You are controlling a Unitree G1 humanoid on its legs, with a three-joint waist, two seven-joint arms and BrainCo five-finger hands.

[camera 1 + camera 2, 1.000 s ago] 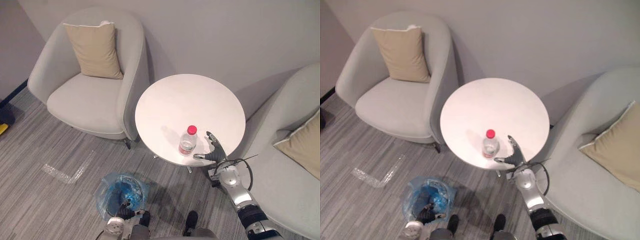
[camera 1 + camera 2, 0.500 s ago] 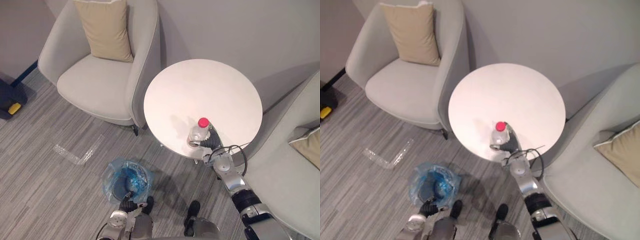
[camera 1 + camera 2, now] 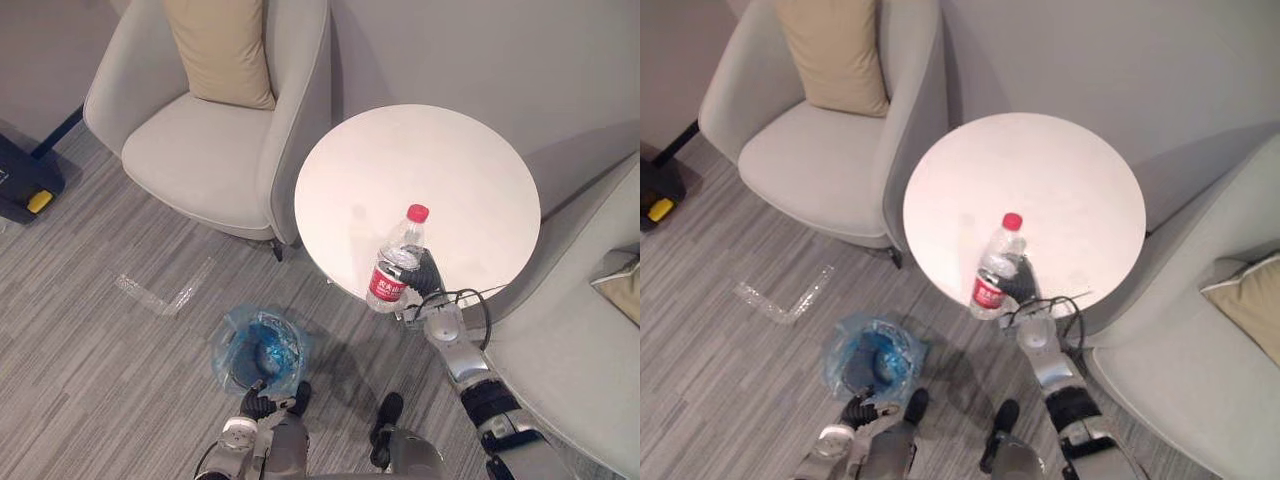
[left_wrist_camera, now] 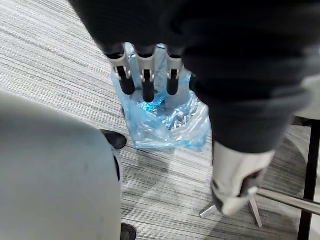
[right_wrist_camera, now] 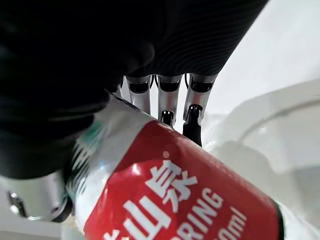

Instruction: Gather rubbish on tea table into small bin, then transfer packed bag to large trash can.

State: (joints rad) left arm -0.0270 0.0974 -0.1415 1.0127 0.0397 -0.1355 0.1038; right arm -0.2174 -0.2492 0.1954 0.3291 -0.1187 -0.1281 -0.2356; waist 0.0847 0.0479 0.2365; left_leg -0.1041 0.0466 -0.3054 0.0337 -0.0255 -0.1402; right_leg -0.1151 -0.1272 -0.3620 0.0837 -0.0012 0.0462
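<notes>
A clear plastic water bottle (image 3: pixel 398 258) with a red cap and red label hangs tilted over the near edge of the round white tea table (image 3: pixel 440 170). My right hand (image 3: pixel 426 272) is shut on it, fingers (image 5: pixel 168 102) curled round the bottle (image 5: pixel 175 200) just above the label. On the carpet left of the table stands the small bin lined with a blue plastic bag (image 3: pixel 262 350). Just in front of the bin my left hand (image 3: pixel 255 404) hangs with straight fingers (image 4: pixel 144 75), holding nothing, above the blue bag (image 4: pixel 165 120).
A grey armchair (image 3: pixel 200 150) with a beige cushion (image 3: pixel 220 50) stands left of the table, a second grey armchair (image 3: pixel 590 330) at the right. A clear tape corner (image 3: pixel 165 296) marks the carpet. A dark object with a yellow part (image 3: pixel 25 190) lies at the far left.
My right hand has closed round the bottle and lifted it off the table, tilting it toward the near edge. The whole view has shifted as the camera moved.
</notes>
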